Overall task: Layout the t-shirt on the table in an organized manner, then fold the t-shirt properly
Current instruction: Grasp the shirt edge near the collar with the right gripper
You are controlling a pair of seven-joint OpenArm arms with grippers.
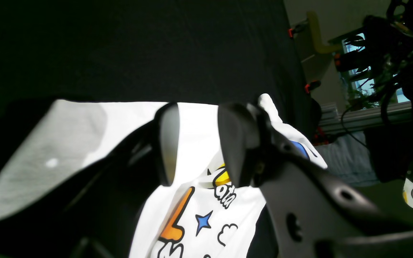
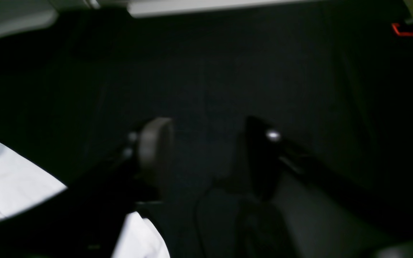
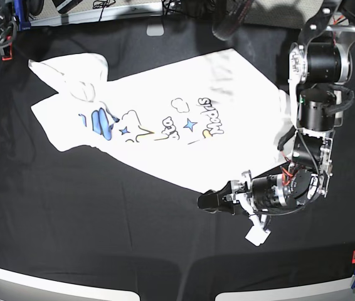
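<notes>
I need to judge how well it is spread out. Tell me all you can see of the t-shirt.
The t-shirt is white cloth, print side up: blue, yellow and orange cartoon letters, stars, clouds. It lies mostly flat on the black table, slanted; the sleeve area at the base view's left is bunched and folded. No gripper visibly holds it.

The t-shirt [image 3: 165, 119] is showing as soft white cloth (its print looking smooth and flat), lying on the table [image 3: 102, 226], which is wearing matt black fabric, faintly creased.
</notes>
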